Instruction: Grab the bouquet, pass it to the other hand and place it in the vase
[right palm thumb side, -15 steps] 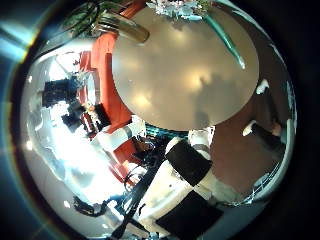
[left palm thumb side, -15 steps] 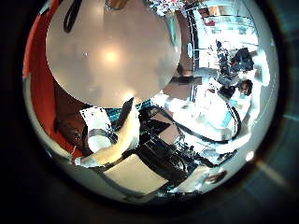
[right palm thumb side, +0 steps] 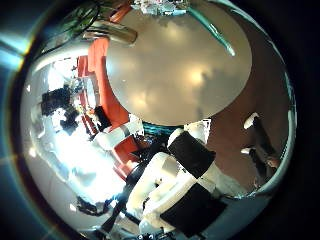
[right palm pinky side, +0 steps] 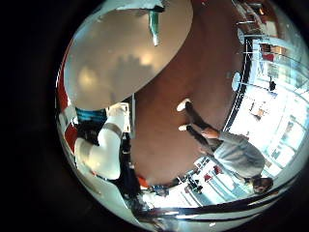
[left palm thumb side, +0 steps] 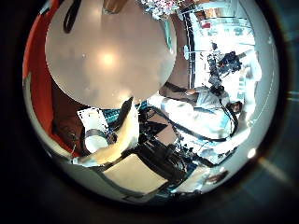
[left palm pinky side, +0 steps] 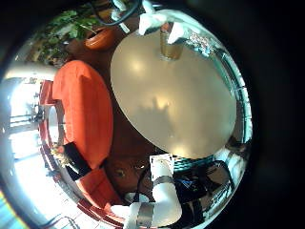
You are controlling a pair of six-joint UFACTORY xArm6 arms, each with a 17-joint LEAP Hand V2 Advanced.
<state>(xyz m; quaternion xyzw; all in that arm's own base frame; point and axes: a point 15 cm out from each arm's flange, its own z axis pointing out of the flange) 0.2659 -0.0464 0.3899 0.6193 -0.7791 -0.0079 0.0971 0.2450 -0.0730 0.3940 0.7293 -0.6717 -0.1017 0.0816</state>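
While both palm cameras have shifted only slightly, left hand and right hand, fingers' state not discernible, hang high above the table (right palm thumb side: 170, 80), so the bouquet (right palm thumb side: 215, 30) lies apparently ungrasped at its far rim near the vase (left palm pinky side: 170, 43).

We see the round counter (left palm pinky side: 176, 91) mostly bare across its middle, open to a hand from above. Only the vase (left palm pinky side: 171, 42) stands near its far rim, with the bouquet (right palm thumb side: 215, 30) lying beside the vase.
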